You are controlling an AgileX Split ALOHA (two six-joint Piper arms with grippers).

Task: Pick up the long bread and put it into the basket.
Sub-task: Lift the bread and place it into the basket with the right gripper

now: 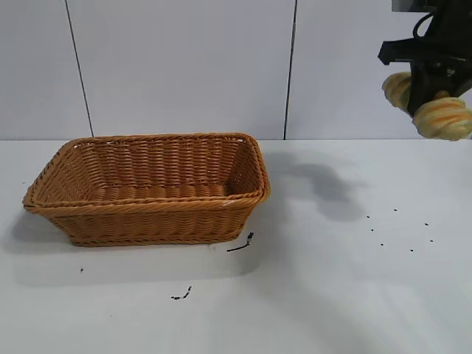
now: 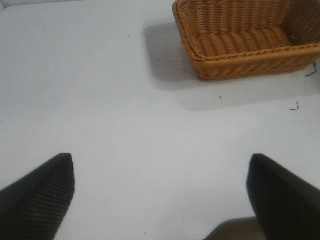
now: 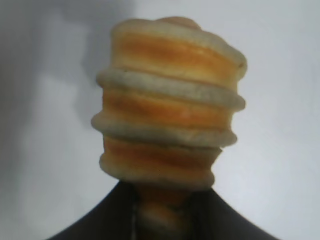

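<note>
Long bread clamped in right tool, raised

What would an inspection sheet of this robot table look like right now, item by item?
Surface: white table, small dark specks and marks.
Job's things: long bread held high at the right, clear of the table; basket at the left, nothing in it.
Clutter: nothing seen.
Pincers: right pincer shut on the long bread; left pincer open above bare table.
Cables: a dark cable loop above the right pincer.
Surroundings: pale panelled wall.
</note>
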